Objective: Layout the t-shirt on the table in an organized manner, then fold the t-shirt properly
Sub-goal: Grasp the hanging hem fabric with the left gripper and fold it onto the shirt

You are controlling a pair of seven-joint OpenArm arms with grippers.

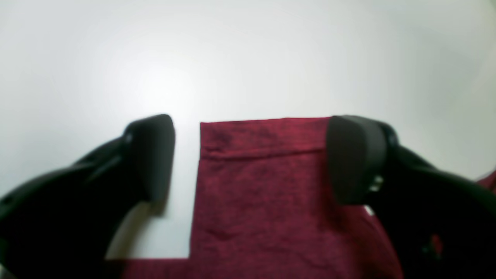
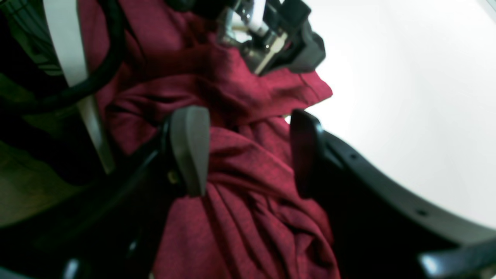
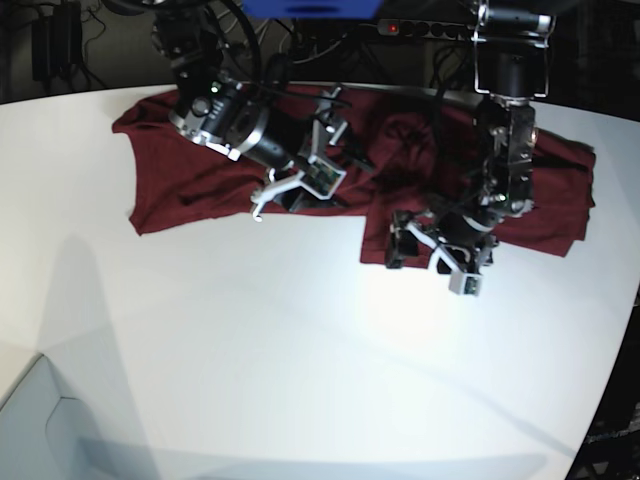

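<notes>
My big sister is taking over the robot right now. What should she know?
Left gripper: open, low over a flat sleeve end, one finger beside it on the table, holding nothing.
Right gripper: jaws apart, hovering well above bunched fabric in the middle of the t-shirt; no firm pinch visible.
The shirt lies along the table's far edge, partly spread.
Done: one sleeve looks flat.
Left: smooth the wrinkled middle, straighten everything, then fold.

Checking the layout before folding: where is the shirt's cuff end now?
In the left wrist view, the cuff lies flat on the table, between the open left gripper's fingers.
</notes>
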